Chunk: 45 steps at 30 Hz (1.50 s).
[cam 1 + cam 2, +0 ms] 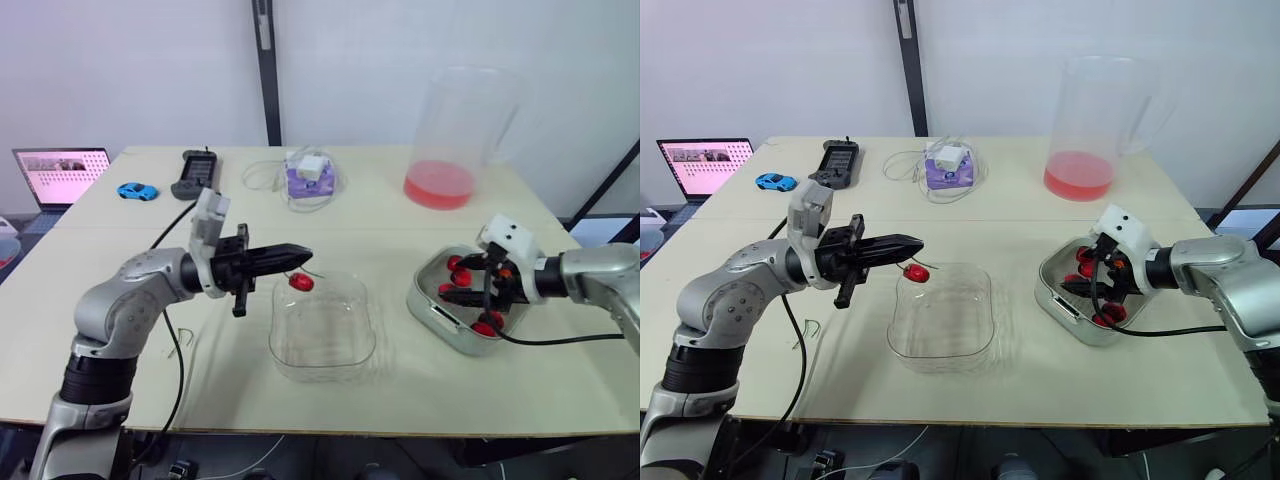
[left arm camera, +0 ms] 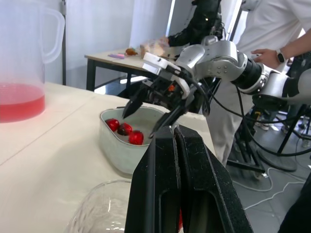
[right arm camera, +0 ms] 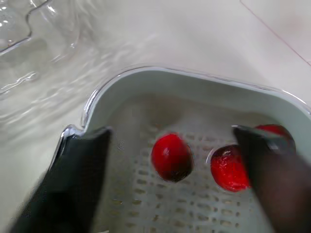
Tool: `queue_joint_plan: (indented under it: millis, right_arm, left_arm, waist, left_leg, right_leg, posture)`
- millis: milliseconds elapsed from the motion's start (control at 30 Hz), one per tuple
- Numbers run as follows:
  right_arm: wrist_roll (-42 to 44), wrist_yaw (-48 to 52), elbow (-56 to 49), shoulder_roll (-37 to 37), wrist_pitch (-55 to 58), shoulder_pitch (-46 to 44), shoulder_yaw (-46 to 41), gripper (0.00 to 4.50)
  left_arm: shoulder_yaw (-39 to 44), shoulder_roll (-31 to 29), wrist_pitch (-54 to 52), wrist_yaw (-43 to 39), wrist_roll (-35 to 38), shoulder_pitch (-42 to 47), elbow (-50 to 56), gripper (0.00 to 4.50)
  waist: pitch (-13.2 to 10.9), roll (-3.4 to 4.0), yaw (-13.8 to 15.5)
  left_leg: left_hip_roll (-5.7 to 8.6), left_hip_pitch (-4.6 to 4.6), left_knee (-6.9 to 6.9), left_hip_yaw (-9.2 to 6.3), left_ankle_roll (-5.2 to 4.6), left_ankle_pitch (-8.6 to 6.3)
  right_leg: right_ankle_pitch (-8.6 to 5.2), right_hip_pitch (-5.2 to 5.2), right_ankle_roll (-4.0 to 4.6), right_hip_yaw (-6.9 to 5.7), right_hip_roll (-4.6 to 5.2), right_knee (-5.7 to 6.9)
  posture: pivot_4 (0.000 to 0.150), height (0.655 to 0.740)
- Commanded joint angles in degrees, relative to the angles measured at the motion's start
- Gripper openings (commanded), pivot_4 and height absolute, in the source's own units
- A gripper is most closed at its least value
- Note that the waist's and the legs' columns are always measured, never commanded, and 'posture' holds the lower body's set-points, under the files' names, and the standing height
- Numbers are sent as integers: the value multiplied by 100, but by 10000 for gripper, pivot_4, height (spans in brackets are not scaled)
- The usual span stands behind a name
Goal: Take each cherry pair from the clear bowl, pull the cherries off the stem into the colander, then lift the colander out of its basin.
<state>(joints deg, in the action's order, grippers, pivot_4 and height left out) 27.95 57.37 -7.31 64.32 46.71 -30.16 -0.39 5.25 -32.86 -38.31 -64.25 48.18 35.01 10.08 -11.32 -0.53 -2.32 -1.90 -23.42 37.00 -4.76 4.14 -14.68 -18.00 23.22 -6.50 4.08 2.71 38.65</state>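
My left gripper (image 1: pixel 303 253) is shut on a thin stem, and one red cherry (image 1: pixel 300 283) hangs from it just above the far left rim of the clear bowl (image 1: pixel 340 372). The bowl looks empty. To the right sits the white colander inside its basin (image 1: pixel 425 305), with several red cherries (image 3: pixel 171 156) in it. My right gripper (image 1: pixel 482 292) is open, its fingers spread low inside the colander with cherries between them. In the left wrist view the shut fingers (image 2: pixel 160 160) point toward the colander (image 2: pixel 114 145) and the right gripper (image 2: pixel 150 111).
A tall clear pitcher (image 1: pixel 447 150) with red liquid stands at the back right. At the back are a purple box with a charger and cables (image 1: pixel 308 178), a black device (image 1: pixel 195 172), a blue toy car (image 1: pixel 137 190) and a laptop (image 1: pixel 60 172). A person (image 2: pixel 277 29) stands beyond the table.
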Motion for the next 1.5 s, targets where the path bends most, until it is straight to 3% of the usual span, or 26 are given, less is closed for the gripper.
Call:
queue_joint_plan:
  millis: [33,167,300,600,867,967,1233,1333,1433,1500]
  right_arm:
    - [818,242,-313,26,568,-257,-866,44085]
    - [1738,115,-924,-444,1089,-399,-1205,44085]
    - [2287,-604,-1663,-1370,1359,-827,-962,44085]
    - [1899,-2028,-2306,-3026,1223,-1326,198,44085]
    - [1874,-2212,-2274,-3286,1188,-1368,315,44085]
    - [1874,-2224,-2273,-3314,1233,-1409,381,35958]
    - [1845,-2281,-2309,-3264,1337,-1441,441,35958]
    - [1862,-2322,-2286,-3283,1383,-1434,417,27957]
    - [1824,-2333,-2274,-3260,1397,-1429,441,14213]
    - [1832,-2339,-2265,-3251,1410,-1443,427,14213]
  left_arm:
    - [298,102,-69,159,407,265,175,0]
    - [258,114,-121,190,448,348,140,0]
    - [193,169,-104,242,431,395,108,0]
    - [-22,439,-26,403,336,372,208,0]
    - [-80,474,16,422,253,416,217,0]
    - [-94,478,48,384,229,418,184,0]
    - [-82,466,147,310,163,500,77,0]
    - [-89,473,154,283,137,511,56,0]
    - [-96,471,161,253,115,522,40,0]
    - [-86,457,178,232,94,542,8,0]
  waist:
    - [0,0,3]
    - [1,-1,-29]
    - [0,0,-25]
    - [3,-5,11]
    - [2,-4,-11]
    - [2,-4,-23]
    - [2,-4,-17]
    - [2,-4,-23]
    - [2,-4,-20]
    - [2,-4,-18]
  left_leg:
    - [0,0,0,0,0,0]
    - [-1,3,1,-1,-3,-1]
    - [-2,6,3,-3,-2,-1]
    - [3,-4,6,-8,1,1]
    - [1,-3,4,-10,1,1]
    - [1,-2,4,-10,1,0]
    - [1,-1,4,-10,0,0]
    - [1,-1,4,-10,0,0]
    - [1,-1,4,-10,0,0]
    - [1,-1,4,-10,0,0]
  right_leg:
    - [0,0,0,0,0,0]
    - [0,-3,0,-1,-3,1]
    - [0,-4,0,0,-5,9]
    - [0,-4,-1,-8,5,3]
    - [0,0,-1,-8,1,8]
    - [0,0,-1,-8,0,9]
    - [0,0,-1,-7,0,11]
    - [0,0,-1,-7,0,11]
    - [0,0,-1,-7,-1,11]
    - [0,0,-1,-7,0,11]
  posture:
    - [1500,7332]
    - [1500,7332]
    - [1500,7332]
    - [1500,7332]
    - [1500,7332]
    - [1500,7332]
    - [1500,7332]
    - [1500,7332]
    - [1500,7332]
    - [1500,7332]
